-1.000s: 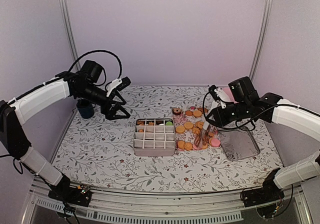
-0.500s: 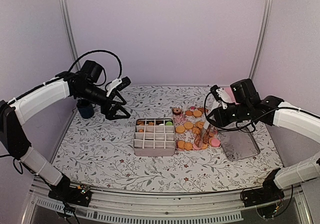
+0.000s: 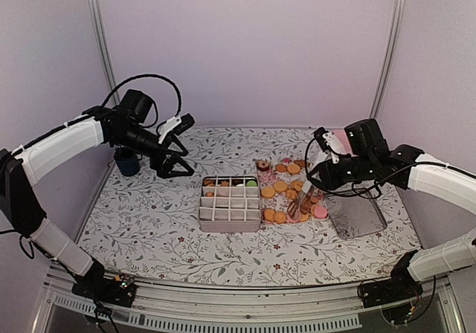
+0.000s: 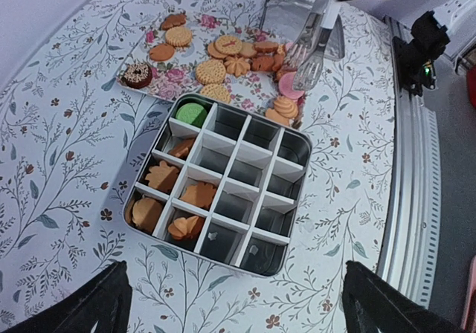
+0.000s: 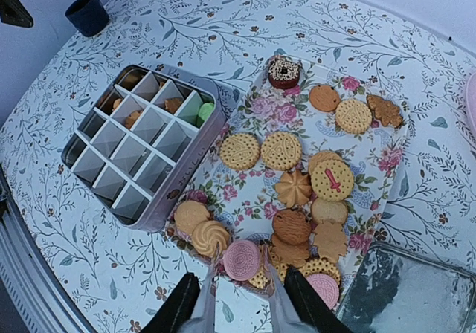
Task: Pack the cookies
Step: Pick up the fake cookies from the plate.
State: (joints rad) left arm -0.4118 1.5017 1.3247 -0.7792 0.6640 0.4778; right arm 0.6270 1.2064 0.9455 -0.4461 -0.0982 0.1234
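Cookies (image 5: 282, 151) on tray (image 5: 256, 199); R gripper (image 5: 239, 303) angled down clamps tongs (image 4: 311, 65) astride pink cookie (image 5: 243, 259), L gripper (image 3: 178, 149) hovers high, spread wide.

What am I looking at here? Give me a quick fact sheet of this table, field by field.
Job: filling a divided tin
Tin: six compartments filled, one with a green cookie; the rest look empty
Loose cookies: on a floral tray beside the tin
Right gripper: shut on tongs, tips either side of a pink cookie
Left gripper: open, empty, in the air away from the tin
Also: tin lid, dark cup
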